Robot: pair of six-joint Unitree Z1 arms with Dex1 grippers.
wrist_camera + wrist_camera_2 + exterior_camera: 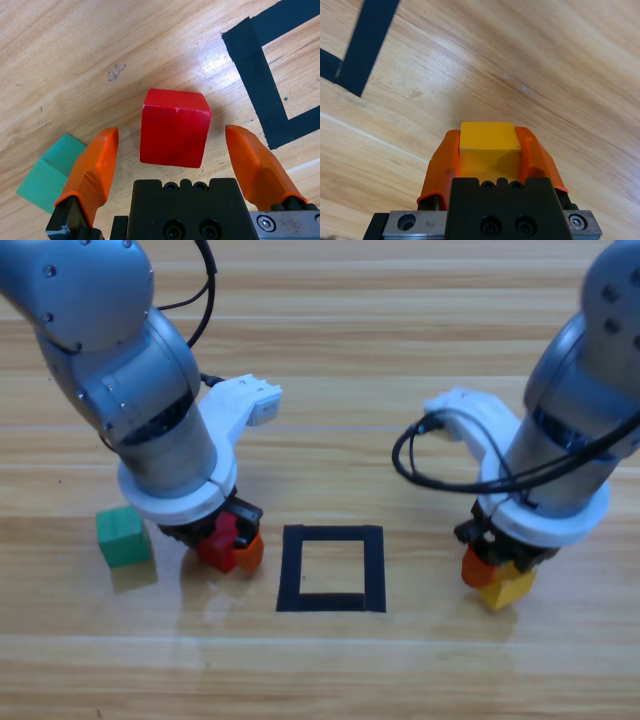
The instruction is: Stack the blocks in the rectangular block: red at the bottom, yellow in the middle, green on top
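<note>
L gripper (pixel 172 155) is down at the table w/ its 2 orange jaws spread wide, 1 on each side of the red cube (pixel 174 127). Clear gaps both sides, so nothing is held yet. In the high view that gripper (pixel 232 543) sits just L of the black tape outline (pixel 331 538), the red cube (pixel 218 540) under it, the green cube (pixel 124 536) beside it further L, apart from it.

R gripper (pixel 489 145) has its jaws clamped on the yellow cube (pixel 489 136), pads flush on 2 opposite faces. High view puts the R gripper (pixel 497 572) and the yellow cube (pixel 508 586) well R of the outline; can't tell if the cube is lifted or resting on the table.

Risks, as I judge them:
- Red sits turned a bit relative to the L jaws, so closing may twist it or pinch near a corner, and it could pop out.
- Green lies close behind the L gripper's L jaw; a sloppy close or lift might nudge it.
- Both arms must reach the same small outline; if yellow comes in before red is seated, order is wrong or the grippers clash.

Look of things: 3 plain matte cubes, same size, sharp edges; red has a scuffed top edge. The outline is flat tape w/ a hollow centre, nothing inside it yet.
</note>
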